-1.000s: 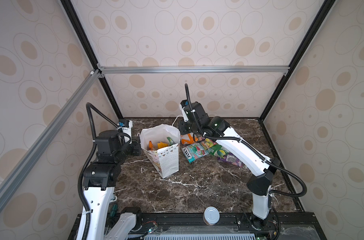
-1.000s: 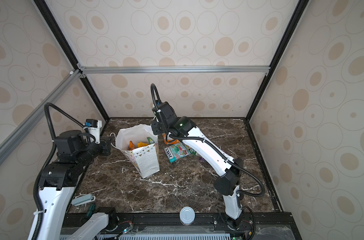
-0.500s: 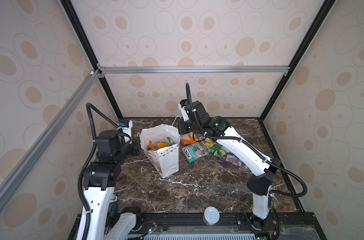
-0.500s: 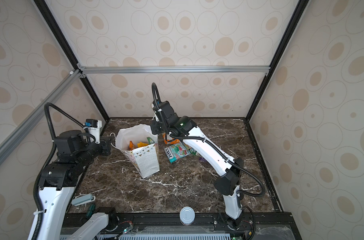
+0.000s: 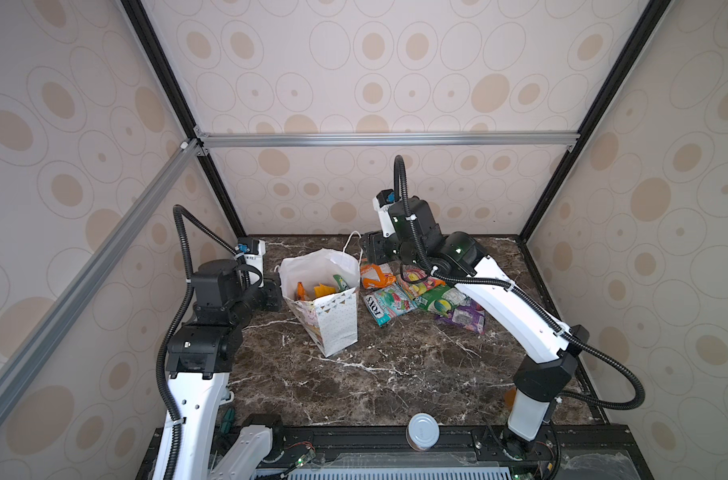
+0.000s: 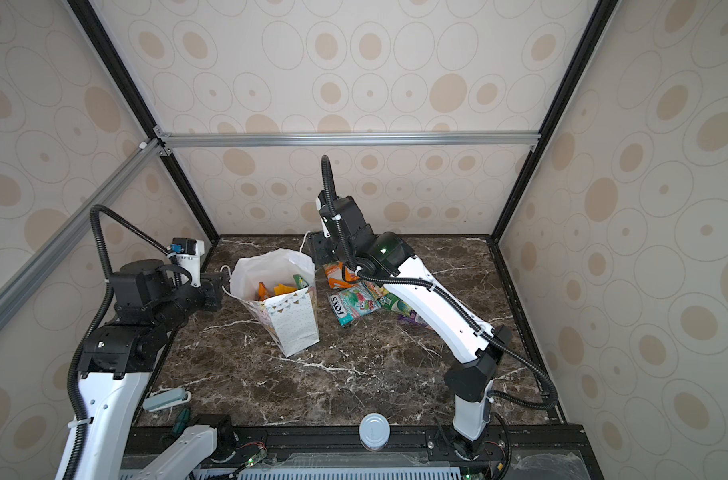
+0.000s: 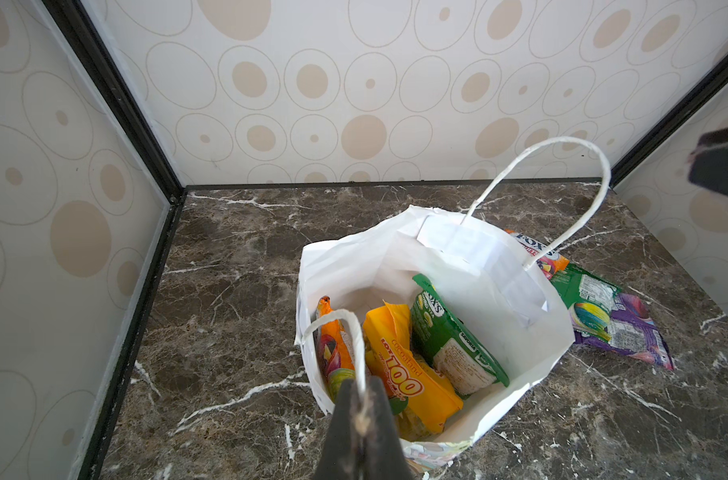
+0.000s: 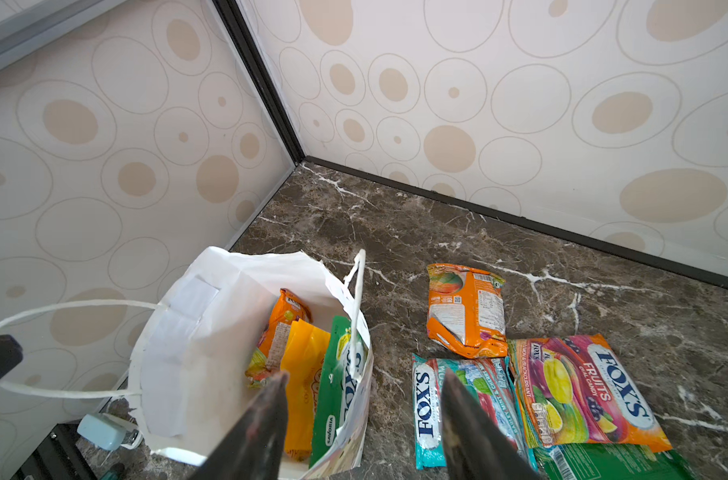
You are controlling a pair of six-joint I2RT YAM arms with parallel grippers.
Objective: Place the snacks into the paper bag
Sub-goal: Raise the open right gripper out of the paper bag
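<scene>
The left fingers [image 7: 345,419] are clamped tight on one white cord handle [image 7: 356,332] of the tall white paper gift bag [image 5: 337,322], which stands with its mouth open on the dark marble counter [image 5: 395,365]. The right fingers [image 8: 262,424] are spread apart with nothing between them, hanging over the bag's rim on the side facing the loose snacks.

In the bag, standing on end: a glossy green FOX'S packet [image 7: 453,336], a big yellow packet [image 7: 408,374] and a small orange packet [image 7: 333,353]. The rest lie flat on the counter, on the side of the bag away from the left arm: an orange plastic packet [image 8: 466,309], a teal FOX'S packet [image 8: 426,399], a pink-and-yellow FOX'S Fruits packet [image 8: 582,386], a green packet [image 7: 582,291] and a purple packet [image 7: 628,332].

I reckon the right arm does the next pick, since it's way nearer. The teal packet is just beside one finger, with its long axis running across the way the fingers point. A short shift away from the bag and a turn of the gripper should let them close across its narrow width.
</scene>
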